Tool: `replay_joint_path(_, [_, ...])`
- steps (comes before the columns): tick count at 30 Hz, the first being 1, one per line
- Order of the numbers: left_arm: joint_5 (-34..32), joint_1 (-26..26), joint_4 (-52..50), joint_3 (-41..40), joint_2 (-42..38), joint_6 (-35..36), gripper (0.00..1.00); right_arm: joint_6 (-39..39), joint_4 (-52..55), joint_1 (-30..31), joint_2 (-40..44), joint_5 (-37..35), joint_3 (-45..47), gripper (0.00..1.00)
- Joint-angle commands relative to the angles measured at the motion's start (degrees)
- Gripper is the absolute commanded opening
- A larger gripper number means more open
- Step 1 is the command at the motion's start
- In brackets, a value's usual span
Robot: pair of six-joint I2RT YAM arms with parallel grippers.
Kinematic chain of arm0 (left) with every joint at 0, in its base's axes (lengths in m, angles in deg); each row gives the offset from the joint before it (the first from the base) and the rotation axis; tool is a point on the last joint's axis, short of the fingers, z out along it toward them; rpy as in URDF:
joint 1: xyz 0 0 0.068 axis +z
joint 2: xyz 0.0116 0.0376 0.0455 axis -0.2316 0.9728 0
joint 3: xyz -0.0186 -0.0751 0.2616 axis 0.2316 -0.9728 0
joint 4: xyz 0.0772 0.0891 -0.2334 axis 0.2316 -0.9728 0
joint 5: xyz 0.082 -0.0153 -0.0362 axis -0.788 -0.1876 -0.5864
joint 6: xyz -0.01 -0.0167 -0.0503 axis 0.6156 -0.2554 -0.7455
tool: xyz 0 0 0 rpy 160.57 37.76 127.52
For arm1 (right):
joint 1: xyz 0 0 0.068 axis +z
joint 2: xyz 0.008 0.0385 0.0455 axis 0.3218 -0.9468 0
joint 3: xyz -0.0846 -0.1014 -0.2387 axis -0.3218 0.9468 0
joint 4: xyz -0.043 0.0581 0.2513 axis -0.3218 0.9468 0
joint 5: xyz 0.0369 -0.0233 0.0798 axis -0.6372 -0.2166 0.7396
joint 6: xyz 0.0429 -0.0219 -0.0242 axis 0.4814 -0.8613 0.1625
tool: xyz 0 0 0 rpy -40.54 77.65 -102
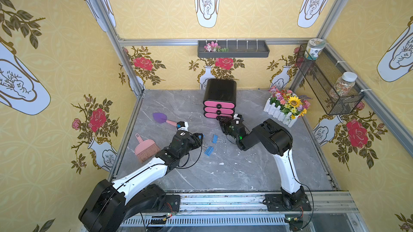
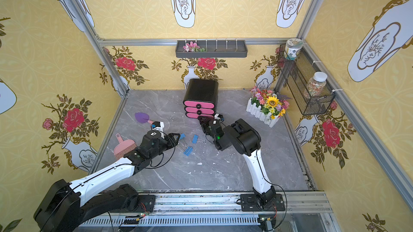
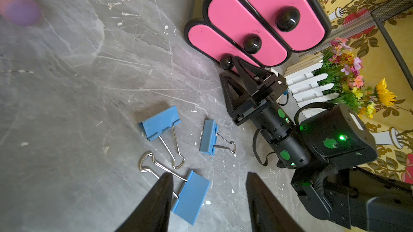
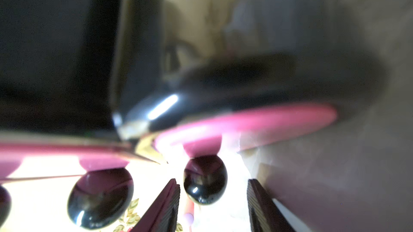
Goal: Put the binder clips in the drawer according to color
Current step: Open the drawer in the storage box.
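Observation:
The drawer (image 1: pixel 220 92) is a black cabinet with three pink fronts, all pushed in, at the back of the table. My right gripper (image 1: pixel 221 119) is open at the bottom front. In the right wrist view its jaws stand either side of the round black knob (image 4: pixel 205 179), with a gap on both sides. Three blue binder clips lie on the grey table (image 1: pixel 223 175): one (image 3: pixel 159 122), a second (image 3: pixel 209 136) and a third (image 3: pixel 192 197). My left gripper (image 3: pixel 209 174) hangs open above them, and the third clip lies on the table well below its fingers.
A purple scoop with a pink handle (image 1: pixel 162 118) and a pink hand brush (image 1: pixel 145 147) lie at the left. A flower box with a white fence (image 1: pixel 286 108) stands right of the cabinet. A wire basket (image 1: pixel 328 81) hangs on the right wall.

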Motion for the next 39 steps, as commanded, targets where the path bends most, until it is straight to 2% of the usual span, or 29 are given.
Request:
replay_joint_path(1, [0.60, 0.09, 0.62, -0.37, -0.21, -0.05, 0.58, 0.49, 0.11, 0.09, -1.35, -1.67, -0.50, 0.51])
replay_joint_path(23, [0.90, 0.05, 1.06, -1.51, -0.82, -0.42, 0.59, 1.70, -0.96, 0.44, -4.30, -2.97, -3.58, 0.37])
replay_joint_path(39, [0.63, 0.09, 1.68, -2.61, -1.64, -1.52, 0.60, 1.39, -4.24, 3.40, -1.46, -3.65, 2.98, 0.35])
